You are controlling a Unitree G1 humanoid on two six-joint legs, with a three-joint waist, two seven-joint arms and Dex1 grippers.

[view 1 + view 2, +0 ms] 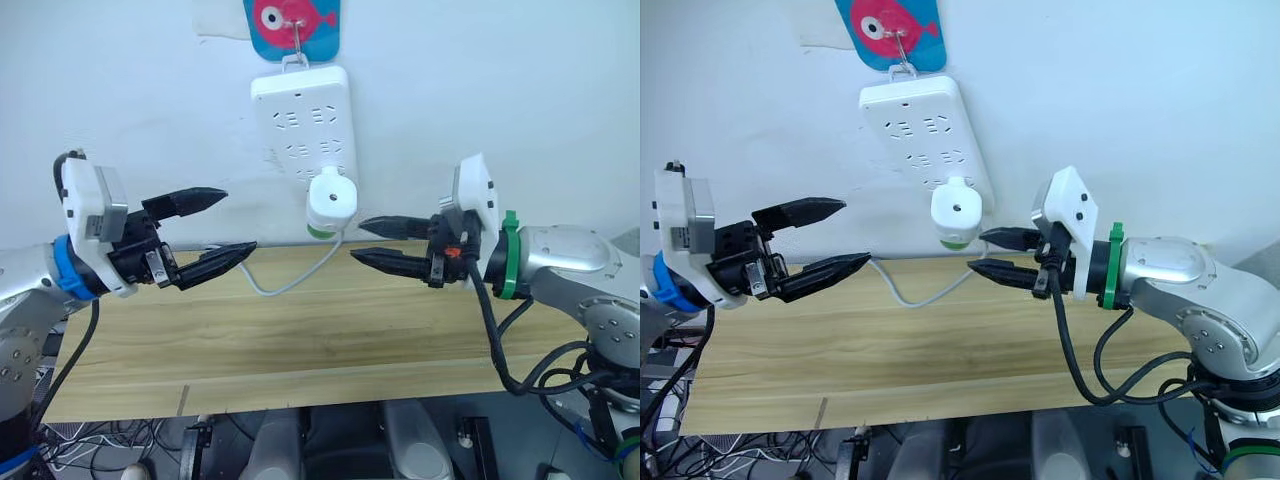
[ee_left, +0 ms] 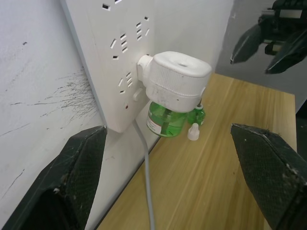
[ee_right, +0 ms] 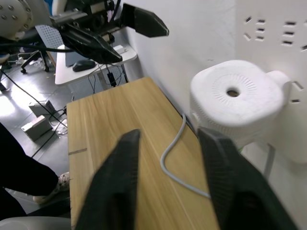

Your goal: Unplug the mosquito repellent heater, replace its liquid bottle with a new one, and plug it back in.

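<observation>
1. White heater (image 1: 332, 197) is sitting plugged into the lower end of the strip (image 1: 303, 118), domed face with its centre hole pointing up. Seen from the head, it is lying at 12 o'clock from the table's middle, just above the far edge.
2. Green bottle (image 2: 167, 119) is hanging screwed in under the heater, its base well above the table (image 1: 300, 340).
3. Strip is hanging on the white wall from a hook (image 1: 295, 40) set on a blue plaque with a pink fish (image 1: 291, 22). Its grey cable (image 1: 290, 285) is dropping to the table and looping toward 9 o'clock.
4. Second small green bottle (image 2: 196, 115) and a small white cap (image 2: 193, 132) are standing on the table against the wall, just beside the hanging bottle.
5. Left gripper (image 1: 221, 229) is hovering at 9 o'clock of the heater, well apart from it, fingers spread wide and holding nothing.
6. Right gripper (image 1: 377, 242) is hovering at about 4 o'clock of the heater, near but not touching, fingers parted and empty, tips pointing toward the heater.
7. Wooden table is lying under both grippers.
</observation>
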